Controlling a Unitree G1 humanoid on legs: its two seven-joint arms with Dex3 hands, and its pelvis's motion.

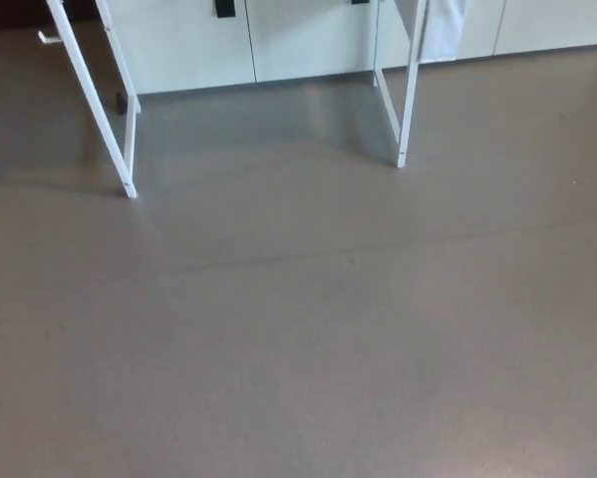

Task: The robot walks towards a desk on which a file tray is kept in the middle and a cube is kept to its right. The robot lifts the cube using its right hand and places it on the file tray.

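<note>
Evidently walking comes first: only grey floor [298,349], white table legs [409,100] and white cabinets show (neither hand visible, fingers' state unknowable), so approach squarely, stopping close.

You will find no text, label, number or sign to read here. The floor [298,349], the white desk legs [410,90] and the pale cabinets [188,45] show you plain, unmarked surfaces only.
</note>
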